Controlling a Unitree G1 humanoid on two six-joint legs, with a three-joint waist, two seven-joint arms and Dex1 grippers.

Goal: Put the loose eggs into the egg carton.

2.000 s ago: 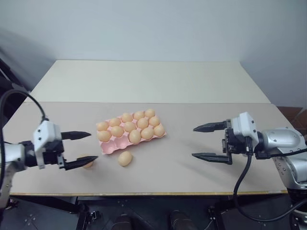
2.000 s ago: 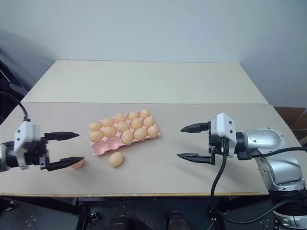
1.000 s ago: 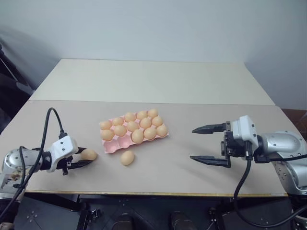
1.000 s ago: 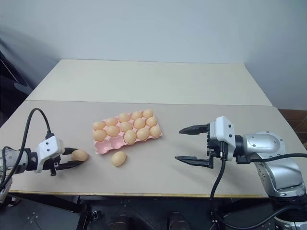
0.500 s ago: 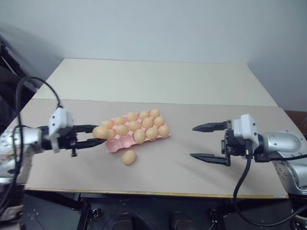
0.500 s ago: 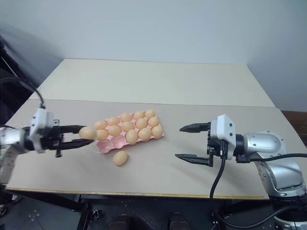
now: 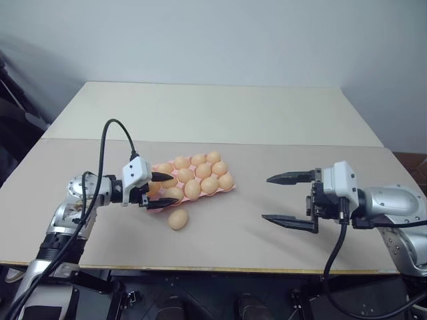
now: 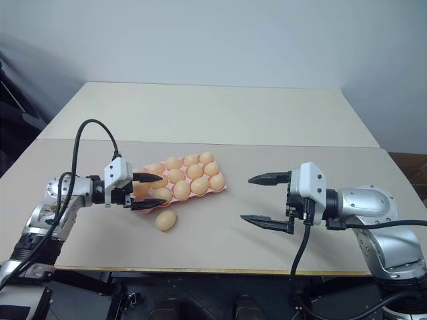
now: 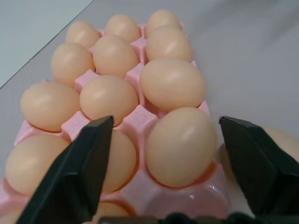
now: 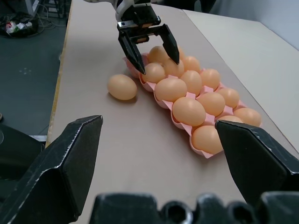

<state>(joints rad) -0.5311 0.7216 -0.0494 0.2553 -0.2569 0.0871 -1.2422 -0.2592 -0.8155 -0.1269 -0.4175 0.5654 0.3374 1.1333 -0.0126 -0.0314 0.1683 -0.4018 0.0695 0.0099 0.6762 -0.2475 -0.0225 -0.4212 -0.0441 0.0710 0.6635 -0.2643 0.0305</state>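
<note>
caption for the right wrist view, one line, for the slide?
Open left gripper poised over the far end of the egg carton, one loose egg on the table beside it.

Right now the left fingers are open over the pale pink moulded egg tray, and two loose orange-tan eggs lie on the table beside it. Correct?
Not quite: one loose egg lies beside the tray, as the right eye view shows. The left fingers are indeed open over it.
</note>
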